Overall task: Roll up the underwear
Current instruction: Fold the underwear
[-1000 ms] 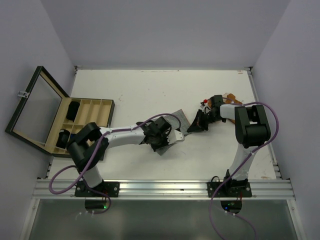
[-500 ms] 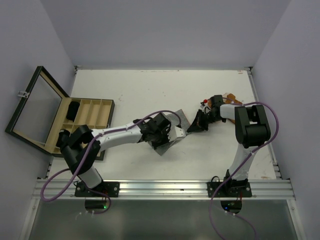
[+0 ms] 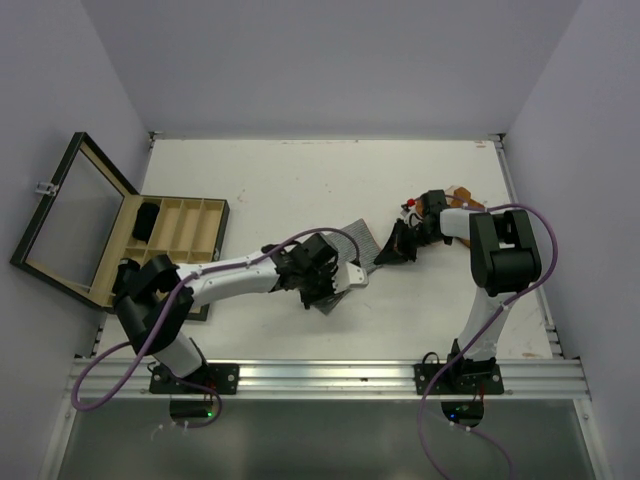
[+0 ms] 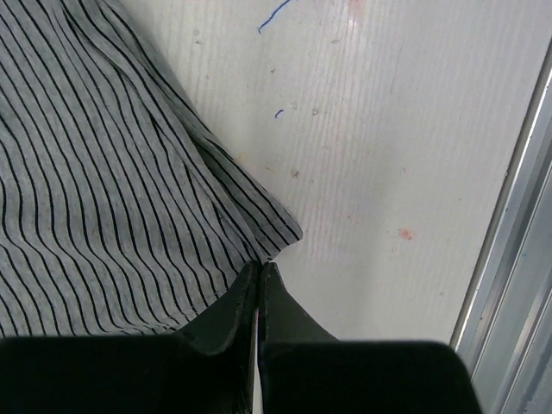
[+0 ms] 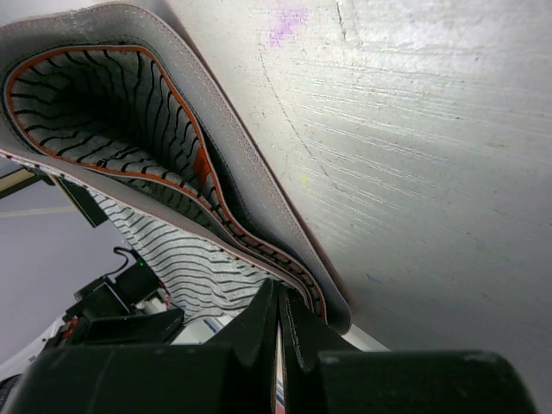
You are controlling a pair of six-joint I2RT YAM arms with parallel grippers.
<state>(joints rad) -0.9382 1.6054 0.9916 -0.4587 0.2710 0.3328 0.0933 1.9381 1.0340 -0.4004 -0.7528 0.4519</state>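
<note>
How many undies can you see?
4. A grey striped one mid-table; an orange-brown one behind the right arm; two black rolls in the wooden box. The left arm may hide more.

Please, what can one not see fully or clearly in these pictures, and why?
Top view: orange-brown garment, mostly behind the right arm.
Top view: near compartments of the wooden box, covered by the left arm at its elbow.
Left wrist view: grey striped underwear, cut off by left and top edges; the pinched corner sits inside the shut jaws.
Right wrist view: the waistband, its held part hidden by the shut jaws.
</note>
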